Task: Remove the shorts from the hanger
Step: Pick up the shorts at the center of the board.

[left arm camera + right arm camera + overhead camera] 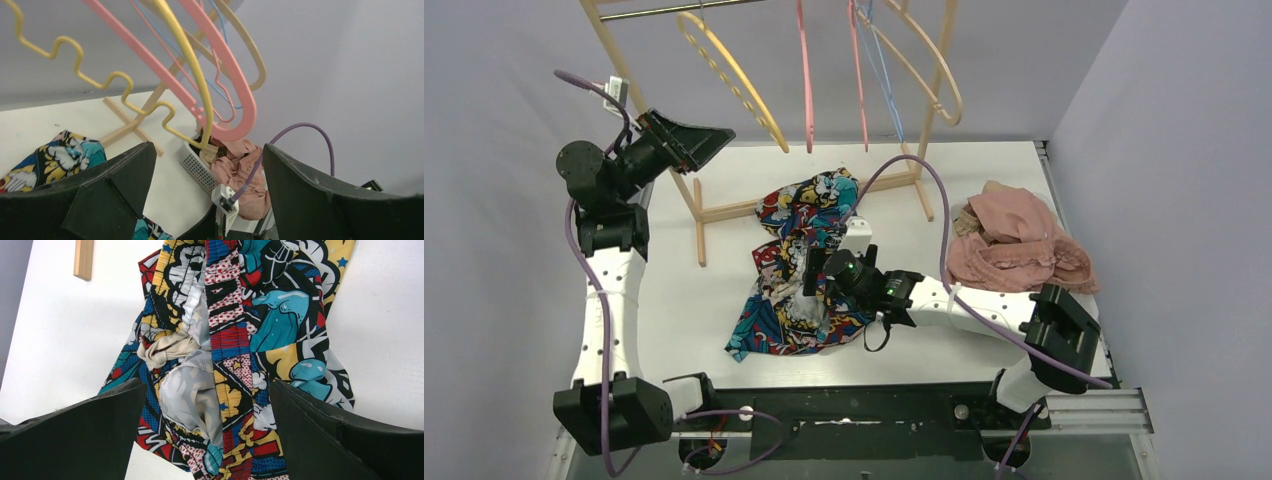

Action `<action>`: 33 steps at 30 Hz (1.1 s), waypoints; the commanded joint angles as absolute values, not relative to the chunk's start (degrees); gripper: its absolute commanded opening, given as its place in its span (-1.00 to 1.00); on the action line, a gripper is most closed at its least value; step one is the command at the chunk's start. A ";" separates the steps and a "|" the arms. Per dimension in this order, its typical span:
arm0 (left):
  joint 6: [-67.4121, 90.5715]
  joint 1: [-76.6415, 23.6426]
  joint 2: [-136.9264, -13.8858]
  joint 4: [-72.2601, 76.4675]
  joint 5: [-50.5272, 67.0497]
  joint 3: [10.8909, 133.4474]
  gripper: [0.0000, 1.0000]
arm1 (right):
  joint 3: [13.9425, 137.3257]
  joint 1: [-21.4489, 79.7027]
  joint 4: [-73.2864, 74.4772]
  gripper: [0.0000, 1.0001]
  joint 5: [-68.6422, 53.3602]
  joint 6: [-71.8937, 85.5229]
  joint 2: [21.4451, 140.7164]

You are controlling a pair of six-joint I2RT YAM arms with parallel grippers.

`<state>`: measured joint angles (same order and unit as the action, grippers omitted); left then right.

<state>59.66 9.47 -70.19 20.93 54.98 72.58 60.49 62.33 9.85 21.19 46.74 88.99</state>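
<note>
The comic-print shorts (pixel 809 250) lie crumpled on the white table, off any hanger. My right gripper (pixel 816 272) hangs just above them, open and holding nothing. In the right wrist view its gripper (pixel 210 440) straddles the gathered waist of the shorts (pixel 240 340). My left gripper (pixel 709 140) is raised near the rack, open and empty (pixel 210 200). The yellow hanger (pixel 734 80), pink hanger (pixel 807 80) and tan hanger (pixel 924 70) hang bare. The dusty pink shorts (pixel 1014 240) lie heaped on the right over a beige pair (pixel 969 220). The tan-brown and black pairs are hidden.
The wooden rack (pixel 699 200) stands at the back of the table, its feet reaching forward beside the comic shorts. A white perforated basket (pixel 197 167) holds the pink heap (pixel 240 170). Grey walls close in the left, back and right sides.
</note>
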 commanded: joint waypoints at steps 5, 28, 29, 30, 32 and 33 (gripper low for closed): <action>35.86 10.51 -55.71 -8.50 42.96 69.64 0.57 | 68.92 62.75 10.02 0.99 28.12 50.59 95.92; 27.66 6.15 -41.18 -26.76 16.44 53.28 0.58 | 80.63 60.54 26.54 0.09 35.05 61.18 126.92; 27.68 6.09 -40.78 -26.76 16.34 52.41 0.58 | 78.23 60.60 26.69 -0.06 34.75 61.05 125.99; 27.69 6.02 -40.48 -26.80 16.20 51.66 0.58 | 75.55 60.69 26.67 -0.26 34.85 61.00 124.79; 27.89 5.93 -39.82 -26.76 16.18 49.79 0.58 | 70.20 61.26 25.42 -0.67 35.18 60.55 120.41; 28.06 5.89 -39.44 -26.66 16.15 48.88 0.58 | 67.89 61.57 24.91 -0.83 35.28 60.40 117.90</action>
